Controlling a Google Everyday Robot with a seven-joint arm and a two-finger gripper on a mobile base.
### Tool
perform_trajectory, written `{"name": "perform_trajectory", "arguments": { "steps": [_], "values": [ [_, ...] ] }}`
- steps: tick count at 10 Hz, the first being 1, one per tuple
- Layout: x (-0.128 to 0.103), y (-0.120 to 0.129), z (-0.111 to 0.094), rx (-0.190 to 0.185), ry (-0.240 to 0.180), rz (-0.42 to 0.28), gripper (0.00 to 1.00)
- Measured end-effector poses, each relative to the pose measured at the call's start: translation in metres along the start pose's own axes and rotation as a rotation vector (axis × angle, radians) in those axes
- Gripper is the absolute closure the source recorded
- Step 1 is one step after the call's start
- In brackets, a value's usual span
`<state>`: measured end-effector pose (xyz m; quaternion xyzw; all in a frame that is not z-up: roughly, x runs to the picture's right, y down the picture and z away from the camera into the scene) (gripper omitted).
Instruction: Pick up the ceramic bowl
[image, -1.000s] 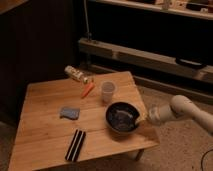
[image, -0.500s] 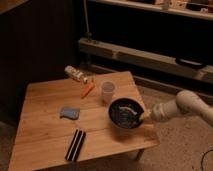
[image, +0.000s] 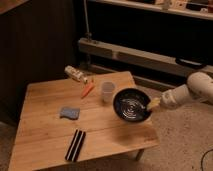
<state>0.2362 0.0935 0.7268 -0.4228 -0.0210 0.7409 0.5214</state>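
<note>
The ceramic bowl is round, glossy black, with faint rings inside. It is tilted toward the camera and held just above the right part of the wooden table, with its shadow on the wood below. My gripper reaches in from the right on a white arm and is shut on the bowl's right rim.
A translucent white cup stands right beside the bowl's left edge. An orange carrot, a lying bottle, a blue sponge and a black striped bar are on the table. A low metal shelf runs behind.
The bowl has risen off the table and moved slightly right and back with my gripper on its rim. It is tilted more now. The other objects have not moved.
</note>
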Motion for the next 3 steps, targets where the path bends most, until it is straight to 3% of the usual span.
{"name": "perform_trajectory", "arguments": {
  "steps": [3],
  "values": [
    [-0.0013,-0.0002,-0.0038,-0.013,-0.006,-0.006,1.00]
  ]
}}
